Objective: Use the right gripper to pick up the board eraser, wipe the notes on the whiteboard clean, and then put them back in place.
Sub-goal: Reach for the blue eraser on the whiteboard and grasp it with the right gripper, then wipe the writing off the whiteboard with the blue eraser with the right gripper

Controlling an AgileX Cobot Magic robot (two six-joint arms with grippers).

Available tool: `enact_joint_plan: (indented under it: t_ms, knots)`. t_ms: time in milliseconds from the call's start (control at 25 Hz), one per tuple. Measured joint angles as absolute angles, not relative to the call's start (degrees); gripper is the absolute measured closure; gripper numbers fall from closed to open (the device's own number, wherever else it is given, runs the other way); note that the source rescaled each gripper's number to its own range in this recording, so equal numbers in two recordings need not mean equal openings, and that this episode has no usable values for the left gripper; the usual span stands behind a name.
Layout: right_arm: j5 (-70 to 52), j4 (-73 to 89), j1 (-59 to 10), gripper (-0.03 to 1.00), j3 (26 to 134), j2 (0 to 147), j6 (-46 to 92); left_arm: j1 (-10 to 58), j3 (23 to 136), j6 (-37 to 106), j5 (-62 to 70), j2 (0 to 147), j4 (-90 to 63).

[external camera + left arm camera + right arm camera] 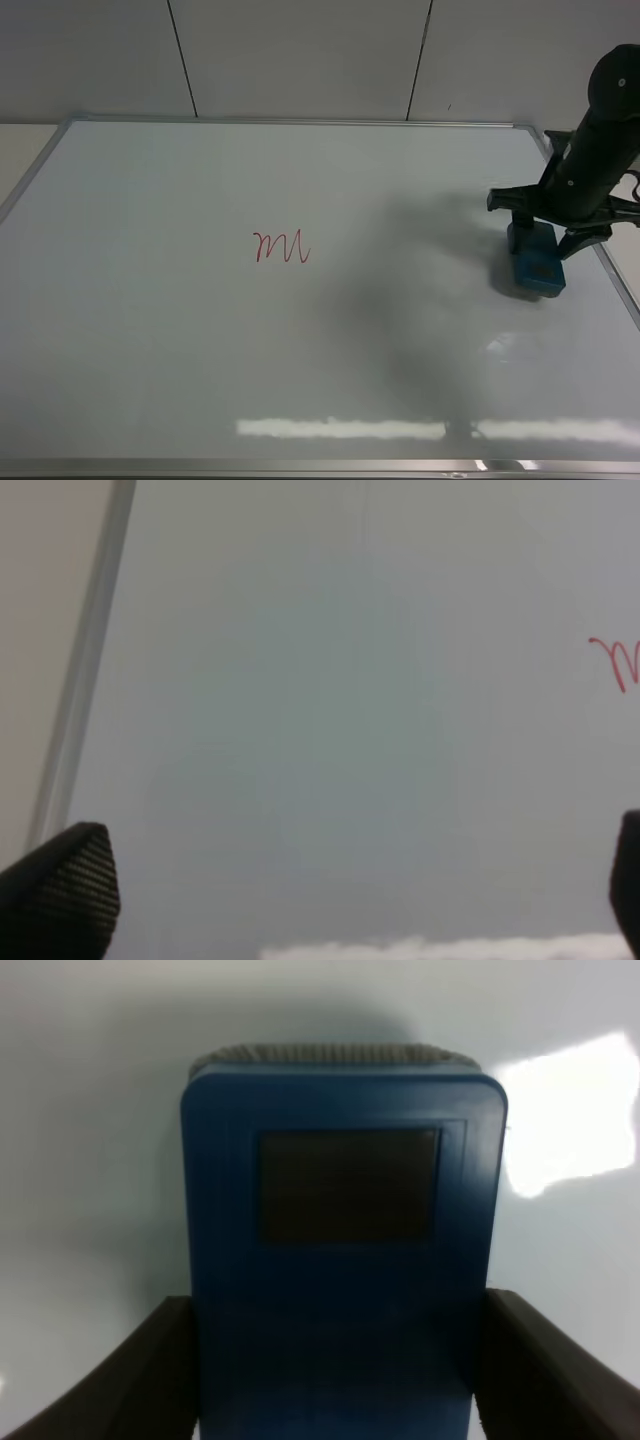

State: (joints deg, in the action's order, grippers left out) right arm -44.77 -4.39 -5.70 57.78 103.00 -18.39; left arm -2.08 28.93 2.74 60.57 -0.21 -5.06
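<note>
The whiteboard [150,340] fills most of the exterior high view. The notes [281,247], a red cursive "m", sit a little left of its centre. The teal-blue board eraser [537,262] is at the board's right edge. My right gripper [547,236] stands over it, and in the right wrist view the gripper [335,1380] has a finger [130,1390] against each long side of the eraser [340,1260], shut on it. My left gripper [350,880] is open and empty above the board's left part, with the notes [620,662] at that view's edge.
The board's silver frame [300,121] runs along the far side, and also shows in the left wrist view [85,670]. A grey panelled wall [300,50] stands behind. A strip of light glare [340,428] lies near the front edge.
</note>
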Motion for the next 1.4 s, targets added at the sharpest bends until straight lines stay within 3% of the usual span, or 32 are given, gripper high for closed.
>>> enact_joint_plan:
  t_ms: [1400]
  knots:
    - [-55.2, 0.0, -29.9, 0.94, 78.5, 103.8, 5.0, -2.1, 28.9, 2.7, 60.6, -0.2, -5.1]
